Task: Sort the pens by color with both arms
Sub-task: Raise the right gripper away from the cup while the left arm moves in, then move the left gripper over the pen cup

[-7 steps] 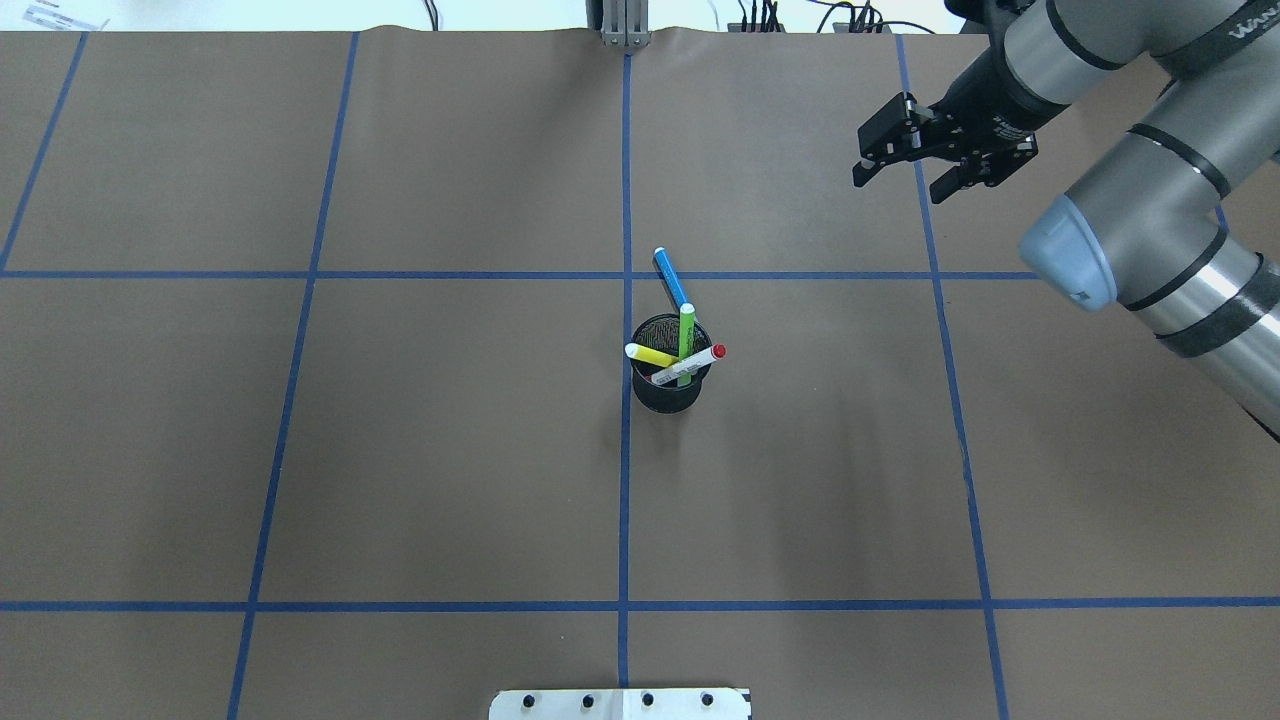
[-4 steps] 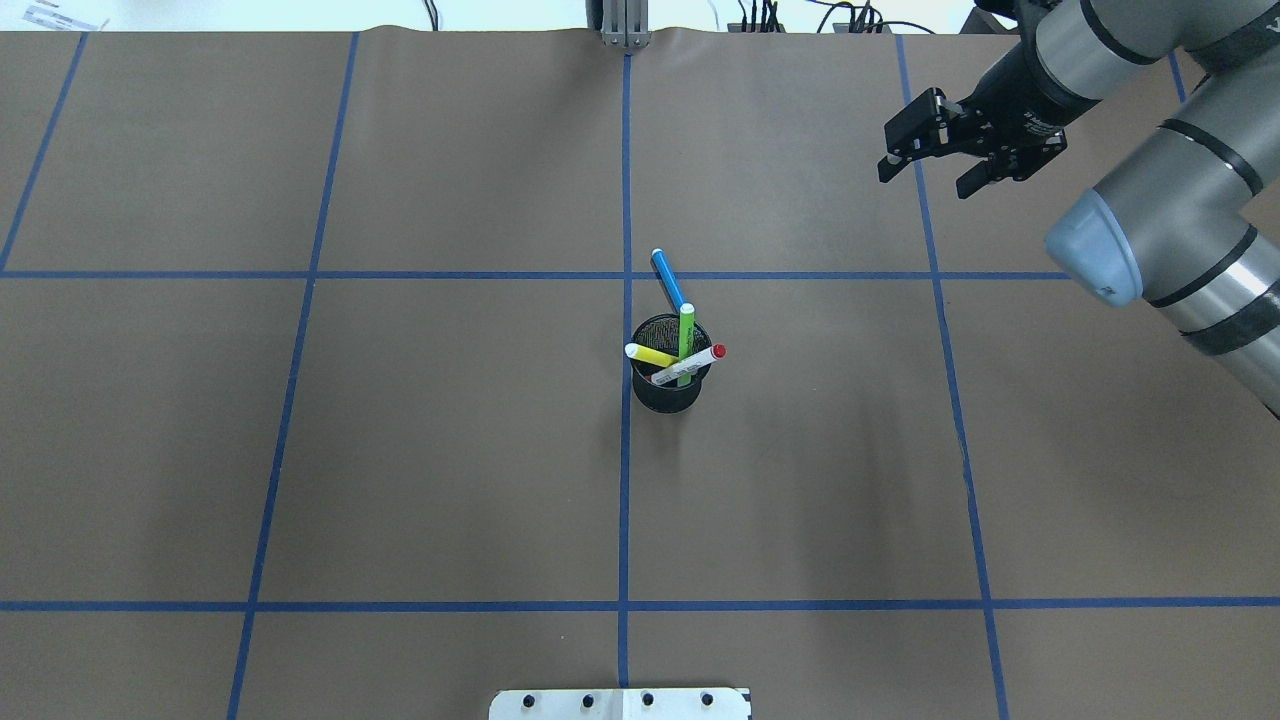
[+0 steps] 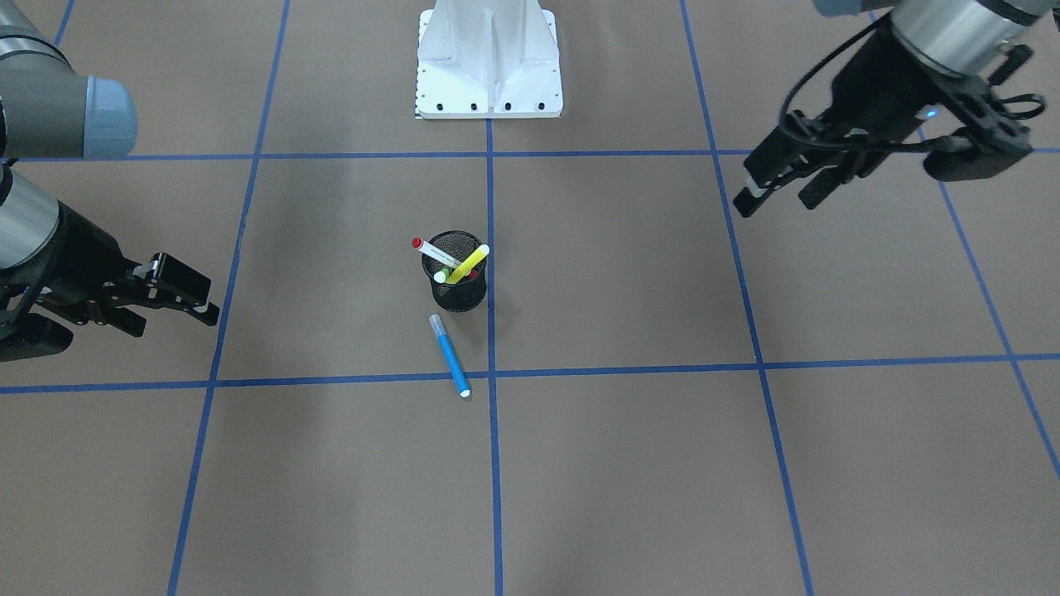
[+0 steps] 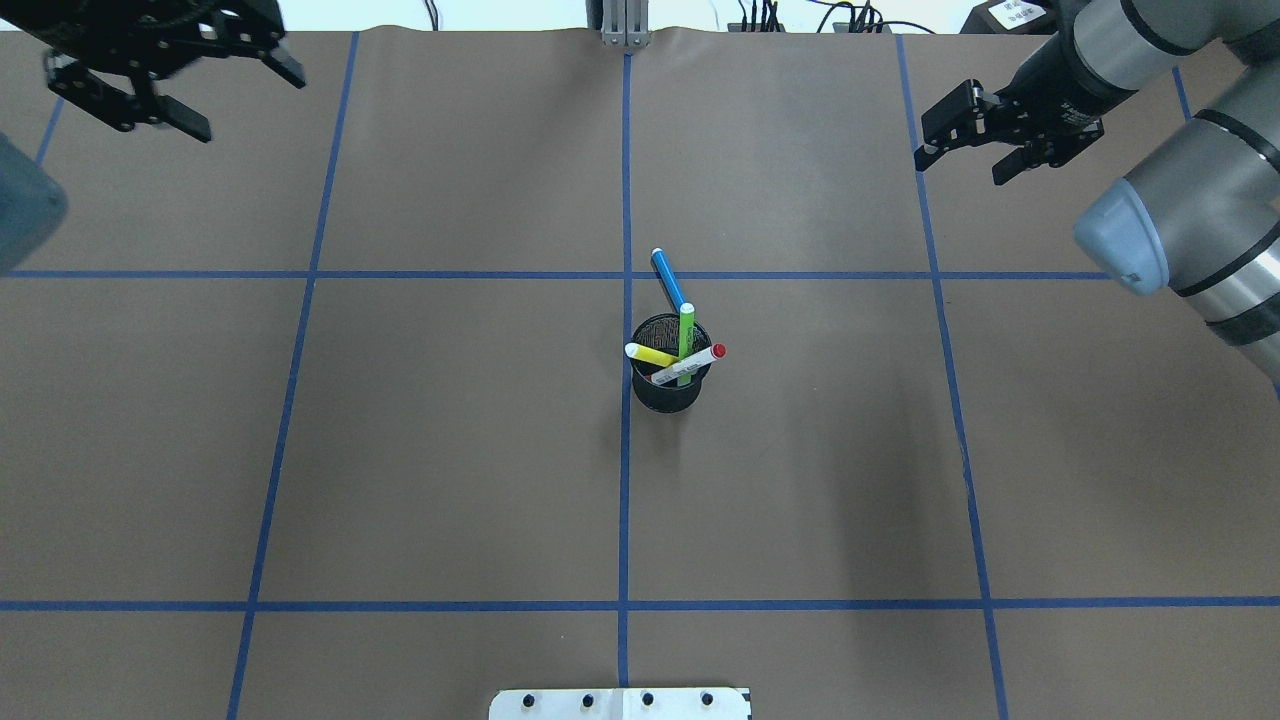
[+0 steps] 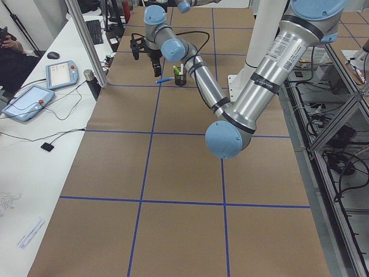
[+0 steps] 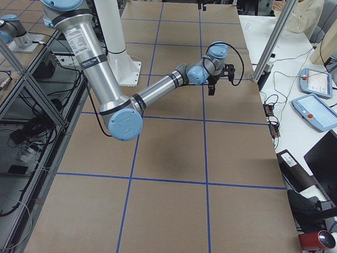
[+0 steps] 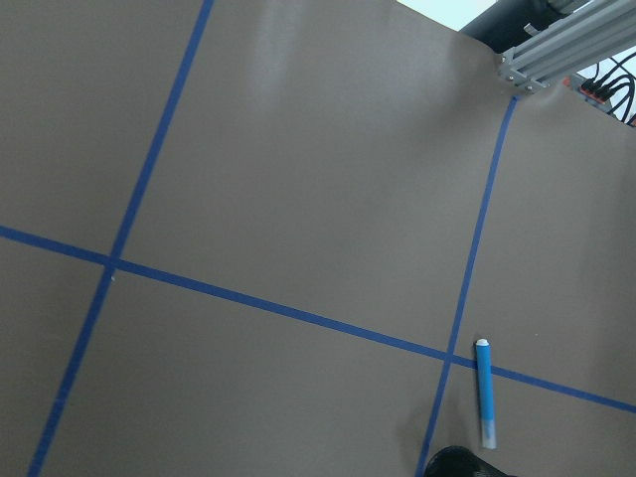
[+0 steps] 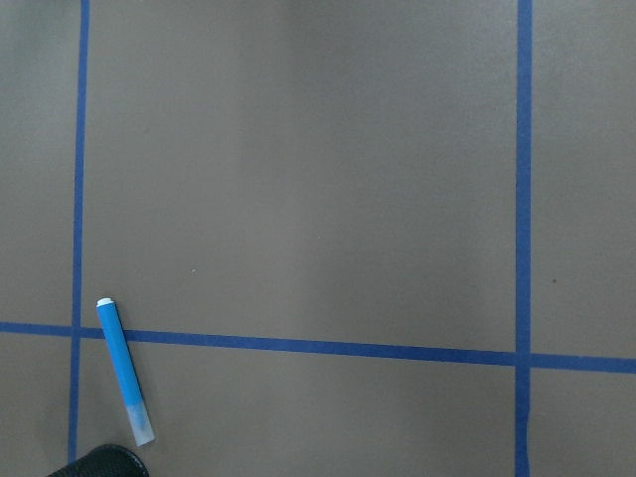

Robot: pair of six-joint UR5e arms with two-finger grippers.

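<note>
A black mesh cup [image 4: 667, 385] stands at the table's middle, also in the front view [image 3: 457, 290]. In it lean the yellow highlighter [image 4: 650, 355], the lime green highlighter [image 4: 686, 330] and the white pen with red ends [image 4: 690, 365]. The blue pen [image 4: 670, 280] lies flat on the table just beyond the cup, also in the front view [image 3: 450, 356] and both wrist views [image 7: 485, 393] [image 8: 124, 373]. My left gripper [image 4: 250, 108] is open and empty, high over the far left. My right gripper [image 4: 960, 172] is open and empty over the far right.
The white bolted pedestal [image 3: 489, 58] sits at the near table edge. Blue tape lines divide the brown table cover [image 4: 450, 450] into squares. An aluminium post [image 4: 622, 25] stands at the far edge. Desks with tablets [image 5: 29, 101] lie beyond the far side.
My right gripper has drawn back to the right and toward the far edge, still open. My left gripper has come into view at the far left. The pens and cup have not moved.
</note>
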